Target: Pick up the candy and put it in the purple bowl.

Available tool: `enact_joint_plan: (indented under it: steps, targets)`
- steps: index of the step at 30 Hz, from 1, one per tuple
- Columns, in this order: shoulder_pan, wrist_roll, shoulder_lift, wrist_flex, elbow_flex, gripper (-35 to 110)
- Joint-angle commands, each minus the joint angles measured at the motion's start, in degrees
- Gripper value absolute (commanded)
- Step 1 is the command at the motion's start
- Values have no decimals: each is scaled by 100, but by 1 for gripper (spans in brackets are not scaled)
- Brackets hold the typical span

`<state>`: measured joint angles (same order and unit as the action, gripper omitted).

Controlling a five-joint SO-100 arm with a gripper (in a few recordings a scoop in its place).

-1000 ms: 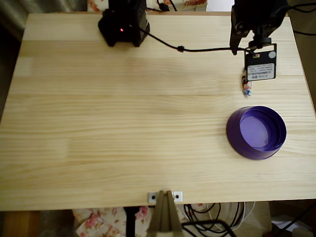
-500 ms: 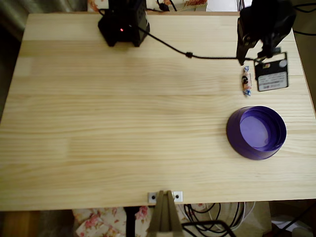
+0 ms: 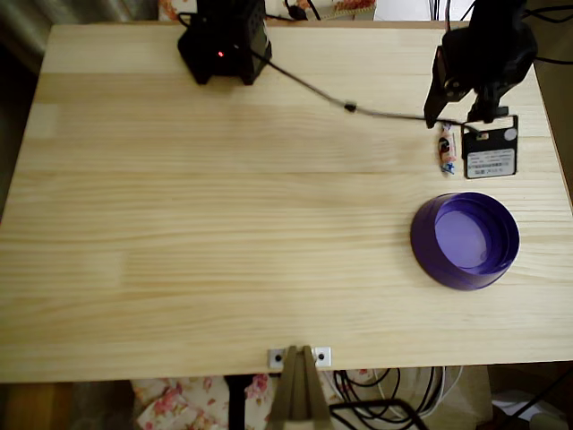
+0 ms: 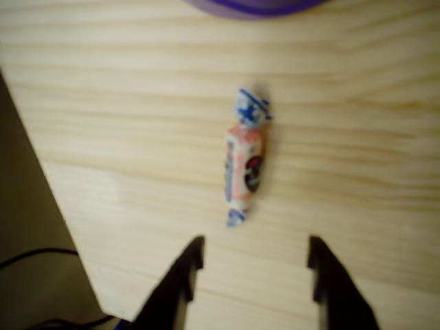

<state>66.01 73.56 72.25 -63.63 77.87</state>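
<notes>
- The candy [image 3: 445,150] lies flat on the wooden table [image 3: 224,224] near its right edge in the overhead view, lengthwise up and down the picture.
- In the wrist view the candy [image 4: 245,158] rests free on the wood, with a blue-and-white twisted end toward the bowl and a smaller twist toward the claw.
- The gripper [image 4: 254,265] sits just short of the candy, its two dark fingers [image 4: 187,271] spread apart with bare wood between them, touching nothing.
- From above, the black arm [image 3: 483,54] hangs over the table's far right corner, right beside the candy.
- The purple bowl [image 3: 465,240] stands below the candy in the overhead view, near it but not touching, with nothing in it.
- In the wrist view only a sliver of the bowl's rim [image 4: 254,7] peeks in at the top edge.
- A black box [image 3: 224,40] with a red light sits at the table's far edge, and a cable [image 3: 349,107] runs from it to the arm.
</notes>
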Motion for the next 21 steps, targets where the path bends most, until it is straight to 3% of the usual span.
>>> enact_joint_plan:
  steps: [1, 21]
  targets:
    - [88, 44, 79, -62, -642, 23]
    - [114, 18, -1063, -624, -2048, 24]
